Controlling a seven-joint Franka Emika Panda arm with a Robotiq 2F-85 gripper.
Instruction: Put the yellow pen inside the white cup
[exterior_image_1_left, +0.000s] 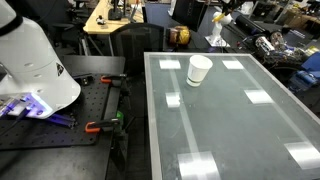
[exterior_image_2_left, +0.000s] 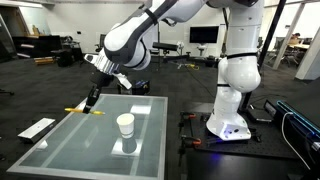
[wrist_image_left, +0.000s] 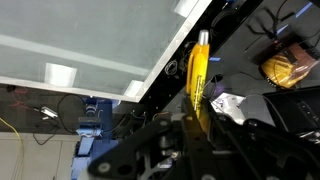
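At the far left of an exterior view, the thin, straight yellow pen (exterior_image_2_left: 85, 110) is held above the far corner of the pale glass-topped counter (exterior_image_2_left: 70, 150), lying nearly level with its long axis crossing the counter's edge. It is lifted clear of the glass. Just above it the dark two-fingered pincer (exterior_image_2_left: 92, 100) comes down at a slant from the white arm (exterior_image_2_left: 130, 40). In the wrist view the pincer (wrist_image_left: 198, 125) is pinching the pen (wrist_image_left: 200, 75) near its middle. One end runs almost straight up the picture, away from the fingers, past the counter's rim (wrist_image_left: 150, 75) and over the dark floor. Which end is the writing tip is too small to tell. Gripping near the middle probably leaves only about half the length free to feed in first. Further right, mid-counter and well apart from the pen, stands the small, plain, tapering white cup (exterior_image_2_left: 125, 124), upright with its mouth open upward. The pen must therefore be tipped toward vertical before it is lowered.
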